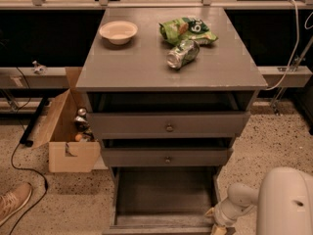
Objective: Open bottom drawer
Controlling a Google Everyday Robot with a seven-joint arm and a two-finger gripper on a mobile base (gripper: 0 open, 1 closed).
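Observation:
The grey cabinet (171,67) has three drawers. The bottom drawer (164,197) is pulled far out toward me, and its empty inside shows; its front runs along the lower frame edge. The two upper drawers (168,127) stand slightly ajar, each with a round knob. My gripper (218,225) is at the bottom drawer's front right corner, at the lower frame edge, on the end of the white arm (242,199). Most of the gripper is in view.
On the cabinet top lie a white bowl (118,32), a green chip bag (188,28) and a crushed can (182,54). An open cardboard box (68,131) with items stands left of the cabinet. A shoe (12,202) and a black cable (22,168) are on the speckled floor.

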